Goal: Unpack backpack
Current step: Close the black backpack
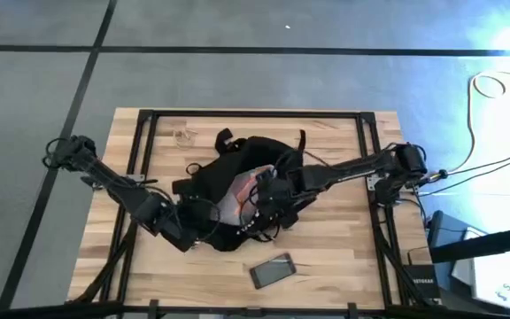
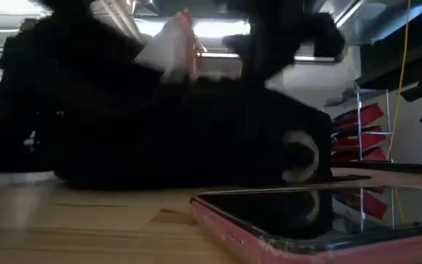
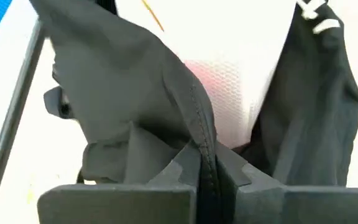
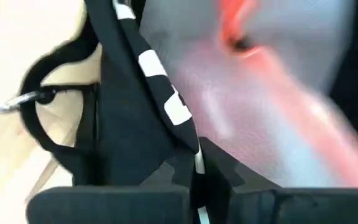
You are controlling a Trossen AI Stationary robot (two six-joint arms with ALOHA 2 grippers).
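Note:
The black backpack [image 1: 233, 182] lies in the middle of the table, its opening spread and showing a pale pink and orange content [image 1: 244, 188]. In the low view the backpack [image 2: 182, 139] fills the middle, with the pale content [image 2: 173, 45] above it. My left gripper [image 1: 197, 232] is at the backpack's near left side, shut on its fabric [image 3: 207, 158]. My right gripper [image 1: 266, 209] is at the near right side of the opening, shut on fabric with white lettering [image 4: 197, 155]. My left gripper pinches a stitched edge of the backpack's black fabric [image 3: 201, 134] between its two fingers. The cloth rises from the fingers in a ridge, drawn up beside the opening. How many layers it has, I cannot tell. My right gripper pinches the backpack's black fabric by a strip with white lettering [image 4: 180, 115], at the rim of the opening. The fabric runs up from between the fingers, with the pink and orange content [image 4: 278, 106] just beyond it.
A phone in a pink case [image 1: 273, 270] lies face up near the table's near edge, in front of the backpack, and fills the foreground in the low view [image 2: 328, 213]. A small clear item [image 1: 182, 137] lies at the far left. Black frame rails [image 1: 140, 151] run along the table's sides.

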